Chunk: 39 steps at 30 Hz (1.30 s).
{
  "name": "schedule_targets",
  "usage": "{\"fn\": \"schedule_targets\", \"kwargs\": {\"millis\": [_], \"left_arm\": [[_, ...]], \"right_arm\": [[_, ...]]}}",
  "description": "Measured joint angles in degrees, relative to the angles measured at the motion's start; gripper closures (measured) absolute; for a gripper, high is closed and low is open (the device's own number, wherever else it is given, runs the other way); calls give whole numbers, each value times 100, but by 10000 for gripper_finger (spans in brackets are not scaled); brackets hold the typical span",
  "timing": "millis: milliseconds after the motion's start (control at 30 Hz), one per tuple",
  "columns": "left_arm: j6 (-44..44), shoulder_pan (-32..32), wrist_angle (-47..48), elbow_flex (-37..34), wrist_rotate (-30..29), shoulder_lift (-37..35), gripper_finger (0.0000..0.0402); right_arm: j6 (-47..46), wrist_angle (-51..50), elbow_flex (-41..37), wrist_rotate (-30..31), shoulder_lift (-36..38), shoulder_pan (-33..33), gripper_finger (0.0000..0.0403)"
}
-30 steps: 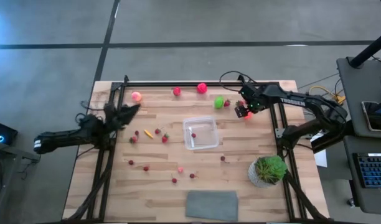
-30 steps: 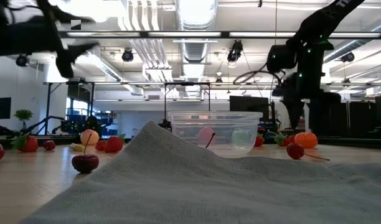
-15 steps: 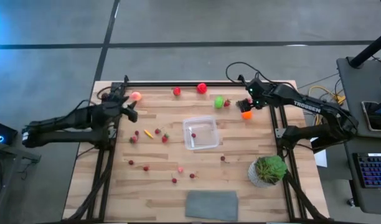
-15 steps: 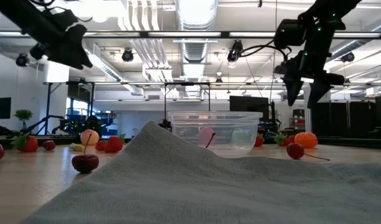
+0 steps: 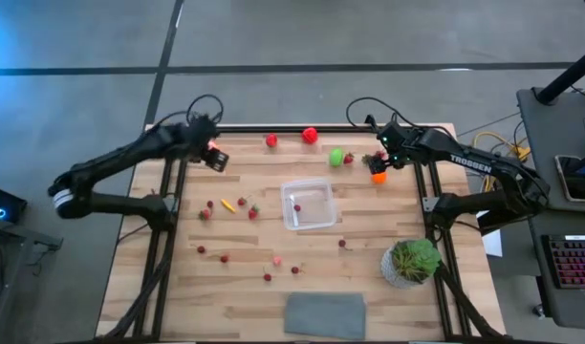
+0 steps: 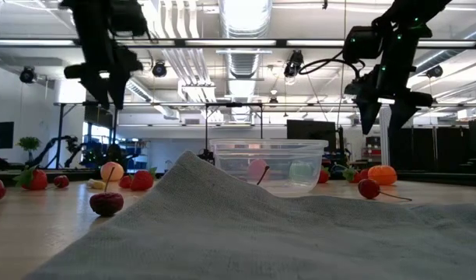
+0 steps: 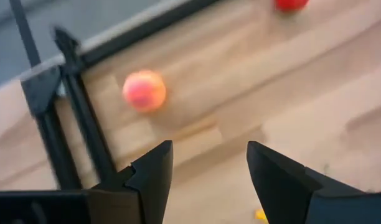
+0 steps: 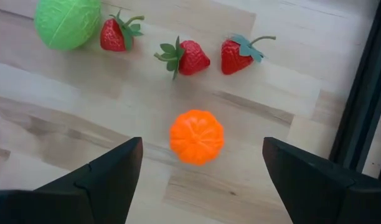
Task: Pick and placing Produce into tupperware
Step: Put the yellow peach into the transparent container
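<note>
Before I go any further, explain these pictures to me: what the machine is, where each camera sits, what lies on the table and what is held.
This is a robot with two dark arms at a wooden table. One camera looks straight down, one sits level with the tabletop, and one rides on each wrist.

On the table lie scattered toy fruits, a clear plastic tub in the middle, a grey cloth at the near edge and a potted plant.

The left end effector hangs open above a pink-orange ball near the far left corner. The right end effector hangs open over an orange fruit, with three strawberries and a green ball beyond it. Neither holds anything.
</note>
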State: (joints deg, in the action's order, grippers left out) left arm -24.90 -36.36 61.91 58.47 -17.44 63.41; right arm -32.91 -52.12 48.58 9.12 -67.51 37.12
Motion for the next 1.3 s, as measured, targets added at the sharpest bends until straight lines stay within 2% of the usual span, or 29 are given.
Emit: {"fn": "schedule_targets", "kwargs": {"millis": [100, 233, 400, 467, 633, 800, 933, 1100, 1300], "left_arm": [[238, -696, 625, 385, 197, 721, 210], [659, -1316, 684, 676, 243, 1249, 210], [2911, -1459, 214, 674, 427, 1471, 210], [3300, -1455, 147, 673, 443, 1574, 210], [3706, -1588, 55, 674, 393, 2025, 210], [3739, -1704, 57, 670, 303, 2593, 210], [3922, -1704, -85, 670, -200, 2850, 207], [4366, -1704, -213, 670, -598, 2773, 197], [4801, -1704, -445, 672, -1008, 2546, 205]], "right_arm": [[-1, -36, 0, -4, 1, 0, 78], [1, -103, 0, -4, 1, 0, 76], [40, -144, 0, -6, 1, 0, 77], [52, -145, -1, -6, 1, 0, 76], [58, -144, -2, -6, 1, 0, 71], [55, -146, -2, -26, 1, 0, 69], [39, -154, -2, -29, 1, 0, 68], [-8, -170, -2, -49, 1, 0, 67], [-10, -168, -4, -44, 1, 0, 69]]}}
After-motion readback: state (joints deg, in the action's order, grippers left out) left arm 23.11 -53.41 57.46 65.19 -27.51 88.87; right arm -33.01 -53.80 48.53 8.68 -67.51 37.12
